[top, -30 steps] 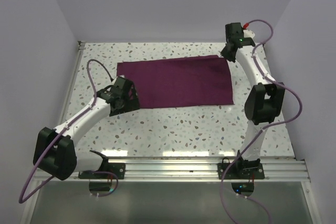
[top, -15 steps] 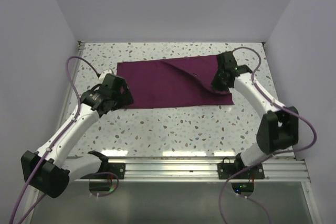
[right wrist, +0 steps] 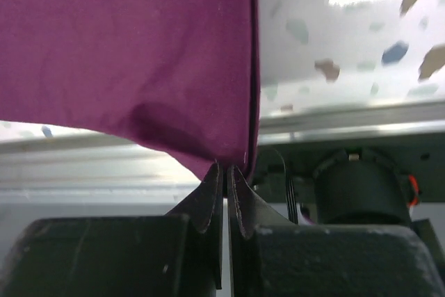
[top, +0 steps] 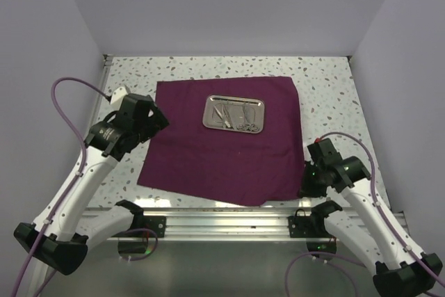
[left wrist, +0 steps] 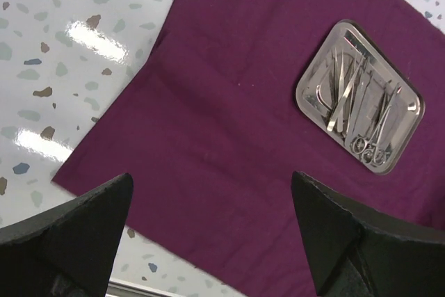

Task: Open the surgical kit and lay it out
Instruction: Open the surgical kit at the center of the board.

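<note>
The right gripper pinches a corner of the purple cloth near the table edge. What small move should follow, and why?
Probably open the right gripper and release the corner: the cloth lies spread flat, the tray is uncovered, and the pinched corner is already at the near rail.

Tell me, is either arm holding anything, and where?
The right tool pinches the purple cloth by its near right corner; the left tool is open, holding nothing.

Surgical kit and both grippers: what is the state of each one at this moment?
cloth wrap, opened out flat; near right corner pinched.
steel tray, uncovered, resting on the wrap.
scissors and tweezers, lying inside the tray.
left gripper, open, holding nothing.
right gripper, shut on the wrap's corner.
</note>
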Controlling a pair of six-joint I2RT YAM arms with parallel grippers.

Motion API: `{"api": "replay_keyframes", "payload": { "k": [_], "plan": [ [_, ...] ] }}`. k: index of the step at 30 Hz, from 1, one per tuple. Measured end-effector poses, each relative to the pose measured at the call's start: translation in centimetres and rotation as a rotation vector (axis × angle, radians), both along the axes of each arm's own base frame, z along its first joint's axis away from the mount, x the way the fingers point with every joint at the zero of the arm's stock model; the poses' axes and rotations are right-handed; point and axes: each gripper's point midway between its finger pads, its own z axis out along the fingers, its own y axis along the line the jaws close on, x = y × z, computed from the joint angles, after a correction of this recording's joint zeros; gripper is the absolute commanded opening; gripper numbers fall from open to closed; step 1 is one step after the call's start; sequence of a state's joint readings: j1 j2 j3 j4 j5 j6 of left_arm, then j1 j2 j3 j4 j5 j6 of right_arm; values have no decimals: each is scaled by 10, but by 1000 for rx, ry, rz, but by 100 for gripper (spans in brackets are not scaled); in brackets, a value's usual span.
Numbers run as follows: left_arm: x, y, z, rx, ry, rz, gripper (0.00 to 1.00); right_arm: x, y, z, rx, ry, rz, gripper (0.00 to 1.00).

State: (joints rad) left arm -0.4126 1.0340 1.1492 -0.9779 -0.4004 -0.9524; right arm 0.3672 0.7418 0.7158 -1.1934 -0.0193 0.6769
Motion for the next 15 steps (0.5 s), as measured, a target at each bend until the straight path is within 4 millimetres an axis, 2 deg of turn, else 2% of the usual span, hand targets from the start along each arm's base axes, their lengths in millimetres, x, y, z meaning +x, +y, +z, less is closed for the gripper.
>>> {"api": "replay_keyframes", "payload": {
  "k": [3,6,7,9,10,11,15],
  "plan": [
    [-9,3,8,-34,-24,25,100,-22,-1,-4,15,70,25,0],
    [-20,7,15,-65,-55,43,100,-28,0,4,43,42,35,0],
    [-23,8,15,-71,-57,47,100,-29,0,8,49,27,35,5],
    [-29,11,11,-76,-48,56,100,-25,1,23,62,-17,34,47],
    [-31,12,8,-74,-40,58,100,-21,2,31,66,-43,35,88],
    [-33,12,4,-69,-29,58,100,-17,2,38,67,-67,39,93],
    [-34,12,-11,-40,28,49,100,-8,0,55,51,-111,48,95]
  ]
}}
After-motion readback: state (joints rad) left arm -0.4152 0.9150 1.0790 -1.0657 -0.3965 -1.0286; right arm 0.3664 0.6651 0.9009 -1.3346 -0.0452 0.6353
